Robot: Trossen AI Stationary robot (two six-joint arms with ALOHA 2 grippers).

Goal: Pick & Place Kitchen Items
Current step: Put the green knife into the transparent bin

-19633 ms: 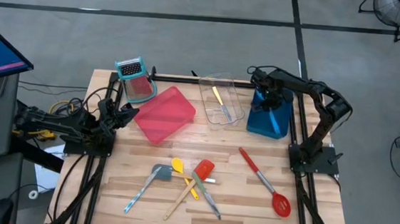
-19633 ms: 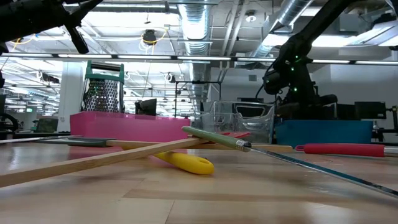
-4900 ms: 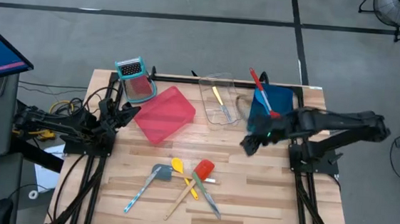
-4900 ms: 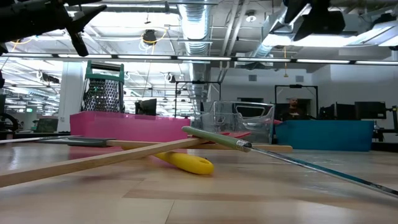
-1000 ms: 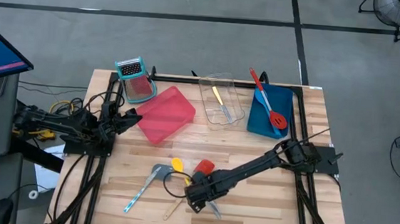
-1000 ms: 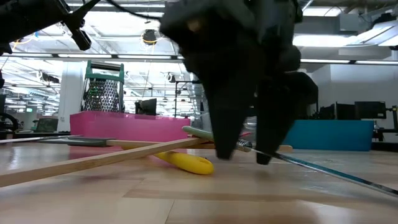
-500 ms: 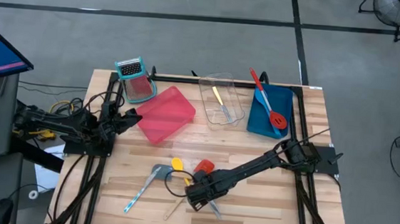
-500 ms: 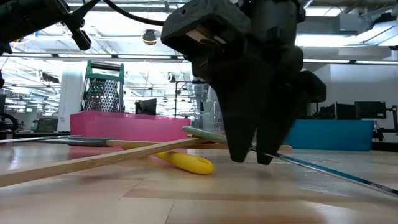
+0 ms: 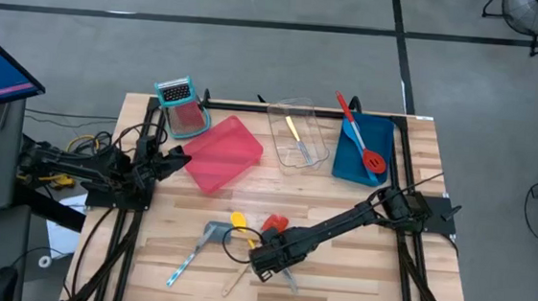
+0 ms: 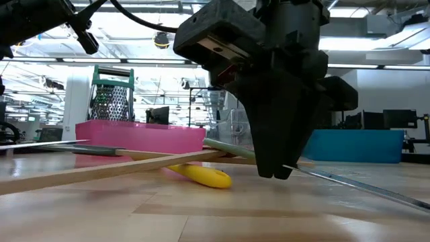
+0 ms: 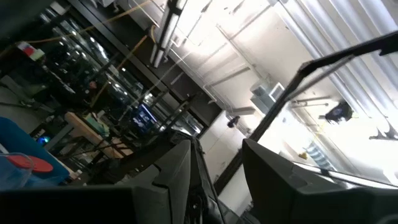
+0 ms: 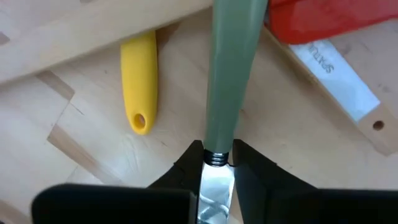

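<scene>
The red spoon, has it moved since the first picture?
Yes. The red spoon left the table's front right and now lies across the blue tray at the back.

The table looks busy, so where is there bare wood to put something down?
The table is bare along its front right, below the blue tray. There is also a bare strip between the pink tray and the utensil pile. It is crowded at the front middle, where the right gripper works among the utensils, and along the back edge with its trays.

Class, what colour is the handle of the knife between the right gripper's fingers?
Pale grey-green; the knife handle shows best in the right wrist view.
</scene>
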